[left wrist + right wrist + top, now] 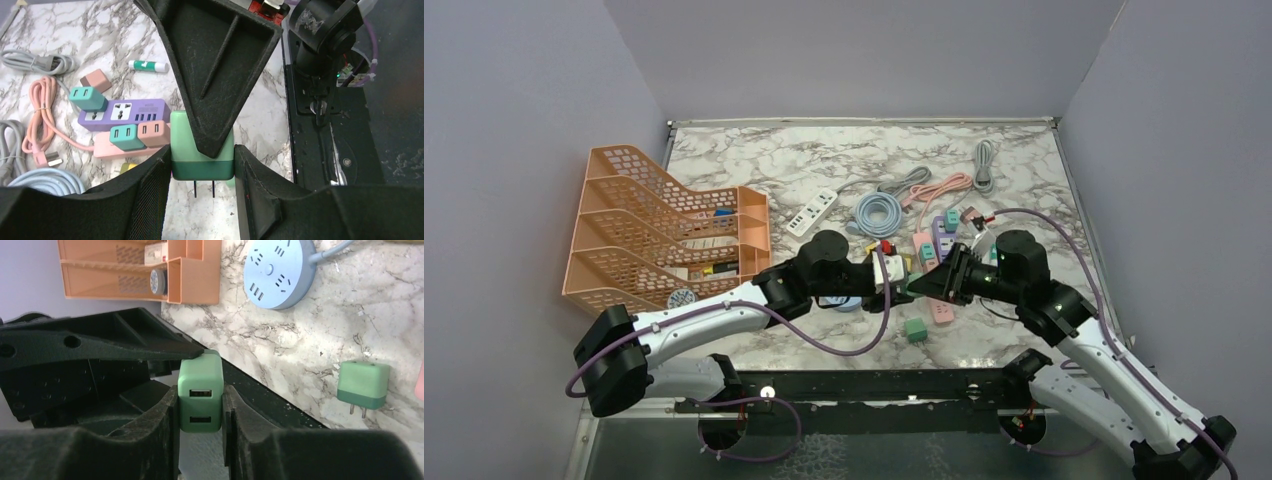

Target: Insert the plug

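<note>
left wrist view: left gripper (202,172) and right gripper (200,410) both clamp the green plug (202,167); prongs bare, purple strip (131,111) off left of the gripper, insertion apparently not yet begun.

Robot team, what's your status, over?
Left gripper and right gripper both shut on green plug, prongs bare. Not yet inserted. Pink strip carries two plugs.

Orange rack (664,225) at left; green-white tube (148,66) lying flat.
</note>
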Motion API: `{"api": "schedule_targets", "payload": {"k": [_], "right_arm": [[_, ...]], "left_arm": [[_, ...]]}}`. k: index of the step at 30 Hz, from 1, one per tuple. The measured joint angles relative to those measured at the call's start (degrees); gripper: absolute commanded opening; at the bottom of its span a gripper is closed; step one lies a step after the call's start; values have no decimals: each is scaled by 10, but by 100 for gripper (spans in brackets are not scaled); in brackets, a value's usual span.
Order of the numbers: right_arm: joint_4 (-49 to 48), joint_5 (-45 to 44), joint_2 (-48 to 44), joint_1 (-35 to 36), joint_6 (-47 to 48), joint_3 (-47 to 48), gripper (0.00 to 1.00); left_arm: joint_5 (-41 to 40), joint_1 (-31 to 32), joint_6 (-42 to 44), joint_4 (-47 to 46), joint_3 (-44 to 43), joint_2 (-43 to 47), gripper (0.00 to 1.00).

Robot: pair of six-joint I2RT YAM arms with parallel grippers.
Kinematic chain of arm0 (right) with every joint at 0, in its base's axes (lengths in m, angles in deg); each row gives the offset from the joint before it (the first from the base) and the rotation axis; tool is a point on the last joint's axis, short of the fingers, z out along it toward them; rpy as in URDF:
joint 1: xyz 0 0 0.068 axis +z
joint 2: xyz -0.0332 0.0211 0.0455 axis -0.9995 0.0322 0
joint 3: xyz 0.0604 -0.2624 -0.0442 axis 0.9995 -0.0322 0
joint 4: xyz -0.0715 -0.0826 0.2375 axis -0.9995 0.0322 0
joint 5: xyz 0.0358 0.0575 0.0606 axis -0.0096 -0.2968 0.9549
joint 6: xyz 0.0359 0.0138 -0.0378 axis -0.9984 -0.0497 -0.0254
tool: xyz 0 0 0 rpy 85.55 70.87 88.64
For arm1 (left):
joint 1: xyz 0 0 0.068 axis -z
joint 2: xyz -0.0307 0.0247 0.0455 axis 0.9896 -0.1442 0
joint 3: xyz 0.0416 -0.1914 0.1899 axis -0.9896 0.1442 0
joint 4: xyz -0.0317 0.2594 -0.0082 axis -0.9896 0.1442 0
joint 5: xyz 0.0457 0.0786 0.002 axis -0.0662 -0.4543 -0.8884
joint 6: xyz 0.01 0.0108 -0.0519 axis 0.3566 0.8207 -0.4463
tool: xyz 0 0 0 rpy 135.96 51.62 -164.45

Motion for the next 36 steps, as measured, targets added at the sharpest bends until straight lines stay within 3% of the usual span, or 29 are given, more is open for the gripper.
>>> {"api": "schedule_targets", "payload": {"k": [2, 3, 9, 18, 25, 36], "right_arm": [[-5, -1, 9, 0, 0, 0, 6], [-8, -3, 14, 0, 4, 0, 4], [10, -66, 50, 0, 78, 0, 1], [40, -144, 106, 0, 239, 4, 1], [49, -210, 145, 0, 270, 14, 1], [57, -286, 162, 0, 241, 16, 1]], "left_arm": [[-11, -1, -5, 5, 0, 0, 77], [-16, -1, -8, 8, 0, 0, 84], [-116, 0, -95, 19, 12, 17, 99], [-365, 0, -356, 111, 88, 79, 99], [-455, 0, -521, 219, 127, 152, 99], [-478, 0, -511, 235, 178, 287, 97]]}}
